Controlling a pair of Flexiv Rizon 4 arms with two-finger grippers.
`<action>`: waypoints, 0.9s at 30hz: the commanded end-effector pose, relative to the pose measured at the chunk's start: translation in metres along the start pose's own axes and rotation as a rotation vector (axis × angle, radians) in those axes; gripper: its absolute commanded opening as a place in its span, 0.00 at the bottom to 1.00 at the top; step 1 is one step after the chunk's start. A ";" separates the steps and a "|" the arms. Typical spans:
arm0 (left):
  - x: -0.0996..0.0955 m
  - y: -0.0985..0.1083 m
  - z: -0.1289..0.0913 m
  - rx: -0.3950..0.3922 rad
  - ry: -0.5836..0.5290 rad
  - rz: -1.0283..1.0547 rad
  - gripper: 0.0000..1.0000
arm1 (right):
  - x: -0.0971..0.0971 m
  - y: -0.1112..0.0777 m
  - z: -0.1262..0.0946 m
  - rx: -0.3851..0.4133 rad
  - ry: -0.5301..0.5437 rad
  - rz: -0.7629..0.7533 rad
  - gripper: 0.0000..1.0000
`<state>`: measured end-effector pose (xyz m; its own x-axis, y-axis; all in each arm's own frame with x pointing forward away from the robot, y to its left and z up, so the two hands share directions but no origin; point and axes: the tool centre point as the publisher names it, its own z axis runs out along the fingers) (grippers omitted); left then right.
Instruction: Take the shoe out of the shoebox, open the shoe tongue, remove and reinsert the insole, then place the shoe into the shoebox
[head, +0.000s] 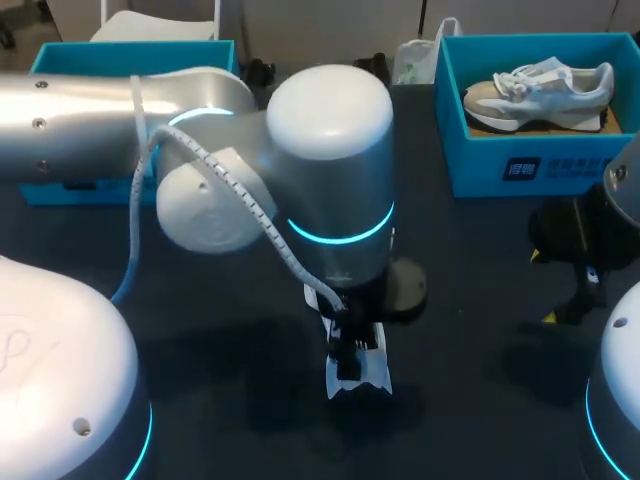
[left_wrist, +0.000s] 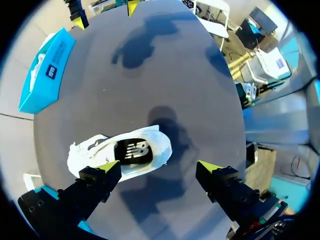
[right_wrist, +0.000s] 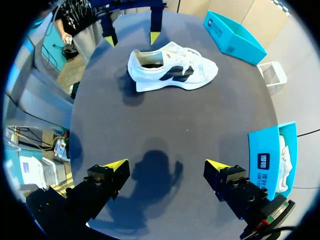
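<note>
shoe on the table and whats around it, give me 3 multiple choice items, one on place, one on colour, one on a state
1. The shoe under the left tool lies: A on the table; B on the floor; C in the air.
2. The box is: A red; B blue; C brown.
3. The right tool is: A shut on the shoe; B shut on an insole; C open.
Answers: 1 A, its sole rests on the table; 2 B, its walls are blue; 3 C, it gapes over bare table.
</note>
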<state>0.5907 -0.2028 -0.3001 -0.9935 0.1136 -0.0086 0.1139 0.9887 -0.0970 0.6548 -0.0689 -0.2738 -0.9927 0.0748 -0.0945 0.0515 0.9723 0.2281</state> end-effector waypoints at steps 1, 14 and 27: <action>0.002 0.002 0.017 0.021 0.022 -0.014 1.00 | 0.001 0.000 0.000 0.000 -0.002 -0.001 1.00; 0.010 -0.009 0.054 0.012 -0.009 -0.057 1.00 | 0.001 0.000 0.000 0.000 -0.002 -0.001 1.00; 0.003 -0.019 0.082 -0.008 0.009 -0.084 0.95 | 0.001 0.000 0.000 0.000 -0.002 -0.001 1.00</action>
<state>0.5834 -0.2173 -0.3651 -0.9996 0.0295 -0.0029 0.0296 0.9947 -0.0983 0.6547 -0.0689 -0.2738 -0.9927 0.0748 -0.0945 0.0516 0.9723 0.2281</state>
